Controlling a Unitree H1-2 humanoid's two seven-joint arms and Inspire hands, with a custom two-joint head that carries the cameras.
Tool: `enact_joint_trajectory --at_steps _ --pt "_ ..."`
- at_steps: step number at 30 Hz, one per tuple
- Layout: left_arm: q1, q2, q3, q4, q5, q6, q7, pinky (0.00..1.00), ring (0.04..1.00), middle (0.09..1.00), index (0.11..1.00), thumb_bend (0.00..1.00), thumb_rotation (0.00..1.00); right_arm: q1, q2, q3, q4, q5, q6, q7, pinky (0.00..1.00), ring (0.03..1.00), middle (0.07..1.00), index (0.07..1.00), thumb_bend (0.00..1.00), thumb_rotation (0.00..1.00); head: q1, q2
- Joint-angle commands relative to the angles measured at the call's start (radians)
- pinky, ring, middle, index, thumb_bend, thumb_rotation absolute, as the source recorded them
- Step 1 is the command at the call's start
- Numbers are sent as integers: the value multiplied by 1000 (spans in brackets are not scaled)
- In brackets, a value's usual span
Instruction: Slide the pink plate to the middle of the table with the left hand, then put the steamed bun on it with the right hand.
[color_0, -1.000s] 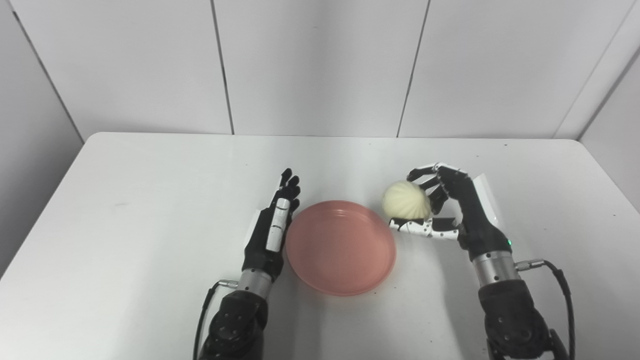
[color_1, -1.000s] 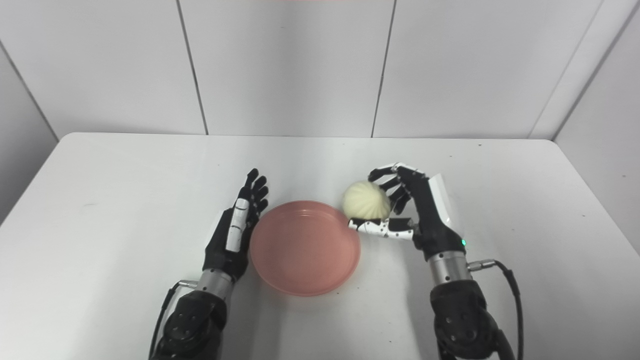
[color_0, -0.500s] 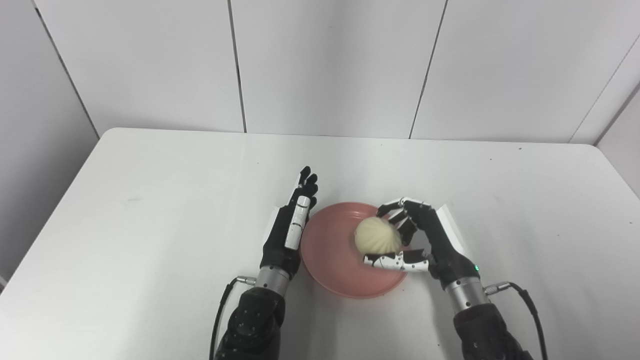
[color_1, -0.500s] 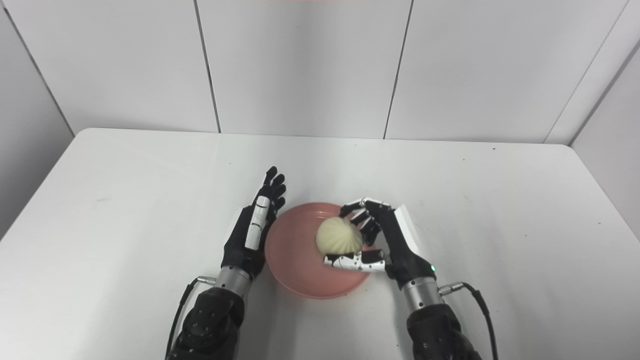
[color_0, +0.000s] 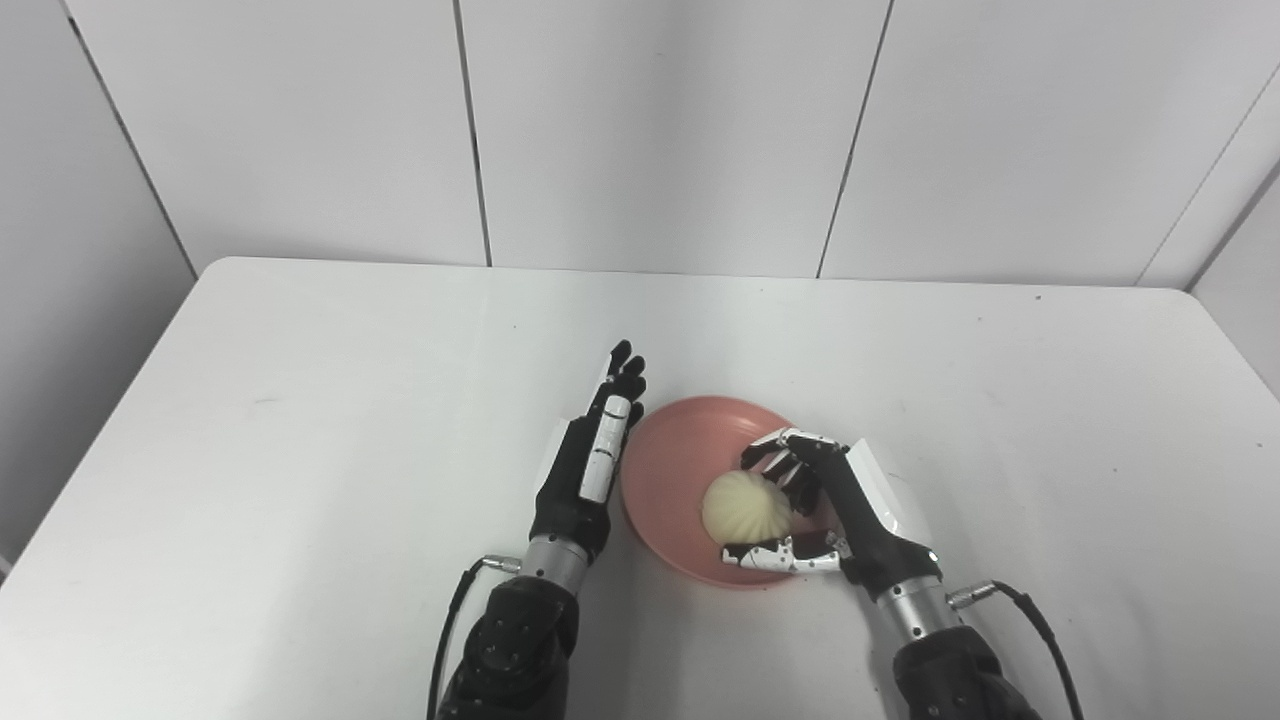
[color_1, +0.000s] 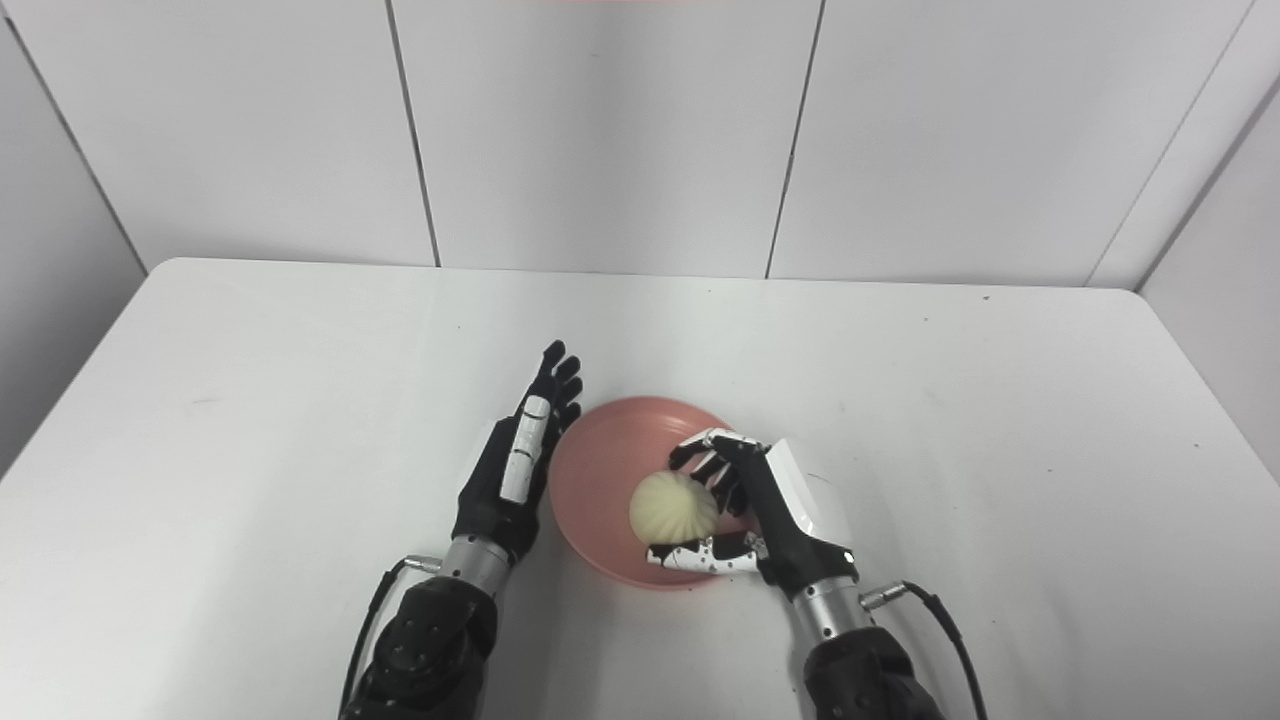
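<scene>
Steamed bun (color_0: 738, 508): we log it gripped in our right hand (color_0: 835, 505), directly above the pink plate (color_0: 672, 470); left hand (color_0: 592, 468), open, flanks the plate's left rim.

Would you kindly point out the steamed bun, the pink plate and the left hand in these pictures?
steamed bun (color_0: 739, 507), left eye view, its pleated top.
pink plate (color_0: 668, 470), left eye view, bare inner surface left of the bun.
left hand (color_1: 510, 470), right eye view, middle of the hand's back.
</scene>
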Motion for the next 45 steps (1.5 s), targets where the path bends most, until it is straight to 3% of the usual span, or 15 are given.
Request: enact_joint_trajectory --at_steps 1,2,3,4,7,8,9,11,20,28,32,34,40,43,45 --pt "15 -7 -4 -6 8 6 2 1000 1000 1000 1000 612 1000 -24 -4 5 -10 -24 -59 -35 374 464 465 528 516 0 -4 -1" --pt "16 -6 -4 -4 8 -6 2 1000 1000 1000 1000 612 1000 -26 -8 14 -12 -34 -79 -38 374 464 465 528 516 0 -8 -2" --pt "18 -4 -4 -2 8 -16 3 1000 1000 1000 1000 598 1000 -28 -12 22 -17 -41 -93 -36 455 553 480 514 518 0 -9 -2" --pt "19 -4 -3 -1 8 -23 3 1000 1000 1000 1000 596 1000 -29 -15 28 -19 -46 -103 -35 504 610 592 506 510 64 -10 -3" --pt "22 0 -4 4 5 -42 -1 1000 1000 1000 1000 607 1000 -30 -30 44 -32 -55 -114 -11 594 725 752 499 504 130 -15 -1" --pt "23 1 -5 6 7 -49 -1 1000 1000 1000 1000 618 1000 -30 -34 48 -35 -59 -119 -7 628 763 798 665 554 156 -15 -1" --pt "24 4 -7 8 14 -52 0 1000 1000 1000 1000 627 1000 -31 -40 53 -36 -61 -126 0 667 797 832 746 576 205 -16 0" --pt "24 8 -9 7 16 -51 -2 1000 1000 1000 1000 634 1000 -33 -50 59 -42 -57 -132 14 740 850 879 816 594 310 -17 1" --pt "25 13 -3 11 20 -60 -4 1000 1000 1000 1000 614 1000 -35 -50 56 -65 -79 -174 -6 884 916 937 868 618 471 -24 1" --pt "27 20 7 -8 16 -52 -1 1000 1000 1000 996 621 1000 -32 -31 33 -65 -73 -194 -33 926 948 963 885 609 476 -28 -1" --pt "19 30 22 -16 -8 -48 -12 1000 1000 1000 1000 612 1000 -28 -6 -21 -40 24 -200 -49 901 967 988 949 611 526 -28 -5" --pt "22 36 25 -31 20 -27 12 1000 1000 1000 1000 627 1000 -26 8 -55 -21 89 -185 -46 912 989 998 991 598 639 -26 -7" --pt "24 50 24 -28 68 -56 54 1000 1000 1000 1000 657 1000 -22 51 -129 16 301 -162 1 963 997 1000 1000 579 810 -25 -10" --pt "26 50 25 -29 69 -70 53 1000 1000 1000 1000 660 1000 -24 72 -153 21 410 -143 32 994 1000 1000 1000 571 831 -24 -11" --pt "27 51 26 -29 69 -71 50 1000 1000 1000 1000 673 1000 -23 77 -163 24 467 -126 61 999 1000 1000 1000 620 877 -23 -11"
